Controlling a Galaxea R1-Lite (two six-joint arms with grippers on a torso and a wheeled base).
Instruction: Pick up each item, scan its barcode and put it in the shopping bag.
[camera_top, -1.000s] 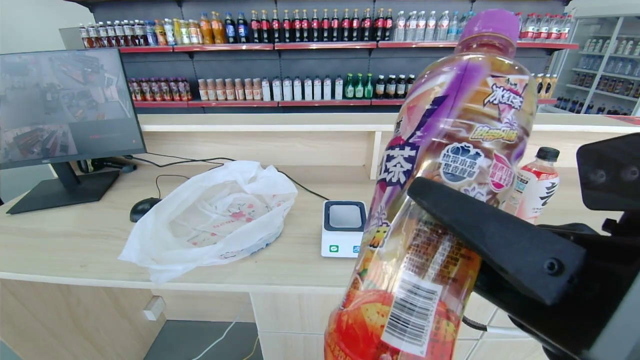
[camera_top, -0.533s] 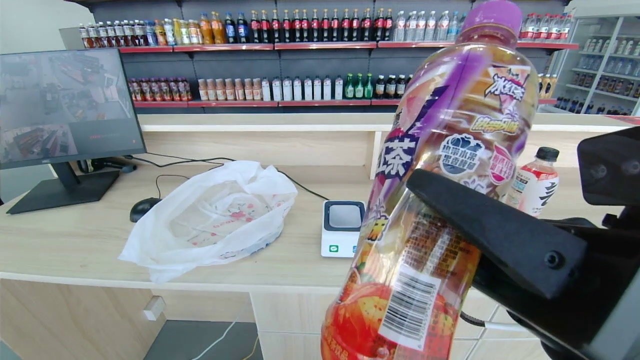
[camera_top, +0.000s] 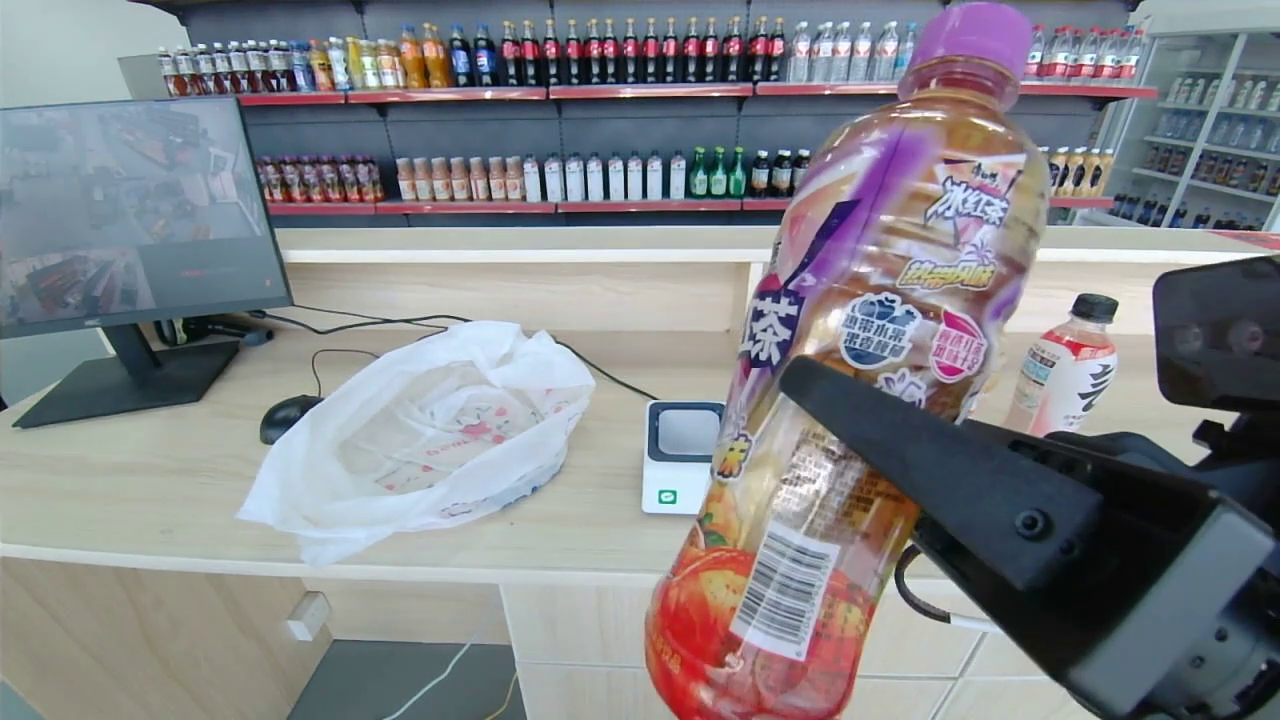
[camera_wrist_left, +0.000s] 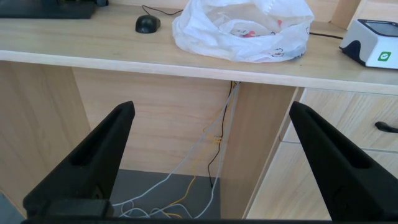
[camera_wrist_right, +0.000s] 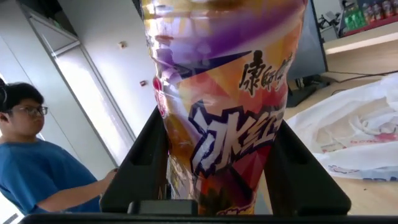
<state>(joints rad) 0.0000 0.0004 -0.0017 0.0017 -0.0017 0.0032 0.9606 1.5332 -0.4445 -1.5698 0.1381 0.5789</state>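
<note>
Bottle (camera_top: 880, 330) drifted left toward the scanner (camera_top: 687, 455), my right gripper (camera_top: 840, 400) clamped round its middle. Long axis near upright, barcode facing near; scanner sat farther and left. My left gripper (camera_wrist_left: 211, 162) hung wide open, empty. Shopping bag (camera_top: 430, 430) lay left of scanner.

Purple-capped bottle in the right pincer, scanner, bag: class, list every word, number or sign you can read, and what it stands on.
Purple-capped bottle: large label characters are brand print, not quoted; barcode digits too small.
Scanner: a white tick on a green square; no readable words.
Shopping bag: red print, blurred.
Black-capped bottle: label too small to read.
Monitor: screen text too small.
</note>
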